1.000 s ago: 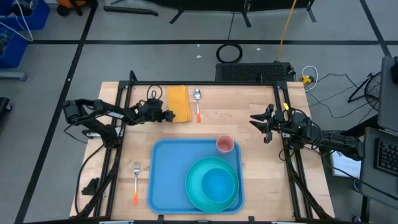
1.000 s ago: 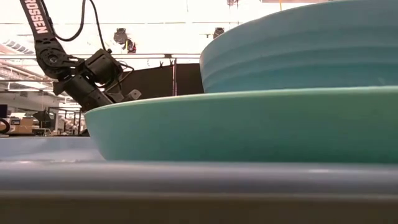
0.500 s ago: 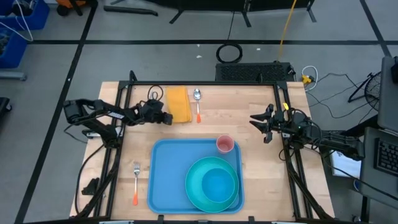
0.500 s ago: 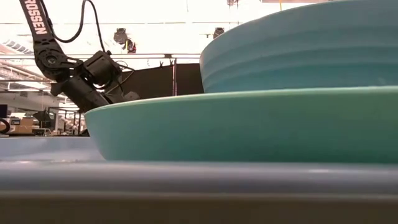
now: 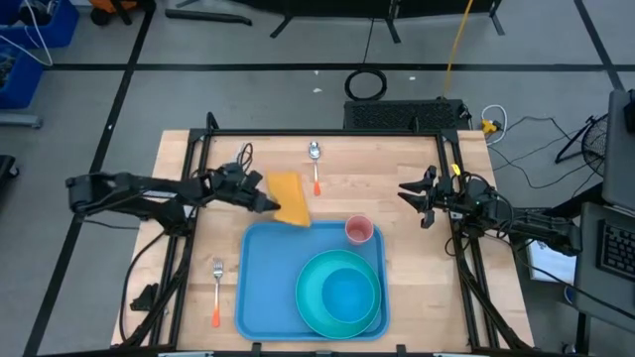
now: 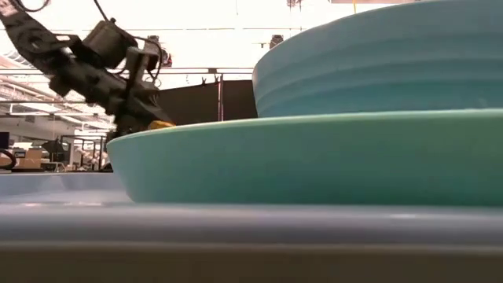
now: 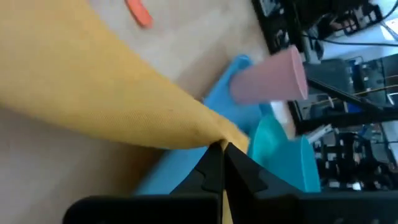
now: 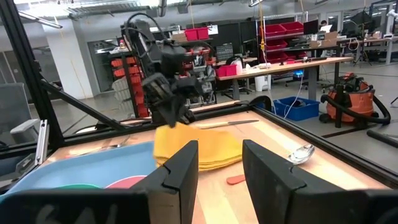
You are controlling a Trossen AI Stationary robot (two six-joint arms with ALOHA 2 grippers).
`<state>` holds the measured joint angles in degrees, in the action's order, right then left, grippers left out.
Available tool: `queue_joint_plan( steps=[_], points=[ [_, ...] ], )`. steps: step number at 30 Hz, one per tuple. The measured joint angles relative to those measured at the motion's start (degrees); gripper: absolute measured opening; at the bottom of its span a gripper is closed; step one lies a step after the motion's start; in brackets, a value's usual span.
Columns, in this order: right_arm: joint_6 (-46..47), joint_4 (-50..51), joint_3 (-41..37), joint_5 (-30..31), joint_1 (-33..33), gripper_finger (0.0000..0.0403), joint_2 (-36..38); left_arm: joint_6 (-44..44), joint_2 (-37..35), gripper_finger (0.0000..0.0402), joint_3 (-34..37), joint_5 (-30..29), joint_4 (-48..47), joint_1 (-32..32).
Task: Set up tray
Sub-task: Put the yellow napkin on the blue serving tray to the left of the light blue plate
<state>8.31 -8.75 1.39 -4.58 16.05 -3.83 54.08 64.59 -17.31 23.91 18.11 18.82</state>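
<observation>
— Just beyond the tray's far left corner: what is the left gripper [image 5: 266, 202] doing?
— Its fingers are pinched tight on a folded yellow cloth [image 5: 289, 197], one edge reaching the tray's [image 5: 263, 288] rim.
— And the tray itself?
— Flat on the wooden table [image 5: 397, 178], carrying a teal plate [image 5: 340, 292] and a pink cup [image 5: 359, 231].
— The right gripper [image 5: 415, 199]?
— Off the tray's far right corner — fingers spread, holding nothing.
— Anything else?
— A spoon [image 5: 315, 166] behind the tray, a fork [image 5: 217, 292] left of it.
</observation>
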Motion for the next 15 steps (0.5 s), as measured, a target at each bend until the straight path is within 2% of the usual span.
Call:
queue_joint_plan(
  steps=[5, 8, 15],
  points=[
    [0.0, 0.02, 0.0, 0.0, 0.0, 0.0114, 0.01, 5.36, -7.89, 0.0001, 0.02, -4.42, -13.34, -8.53],
    [-0.01, 0.02, 0.0, 0.0, 0.0, 0.0114, -0.01, 10.68, -11.28, 0.0001, 0.02, -9.41, -21.58, -15.53],
    [-0.02, 0.01, 0.0, 0.0, 0.0, 0.0114, -0.01, 26.01, -12.65, 0.0, 0.0, -22.83, -23.5, -33.25]
  ],
)
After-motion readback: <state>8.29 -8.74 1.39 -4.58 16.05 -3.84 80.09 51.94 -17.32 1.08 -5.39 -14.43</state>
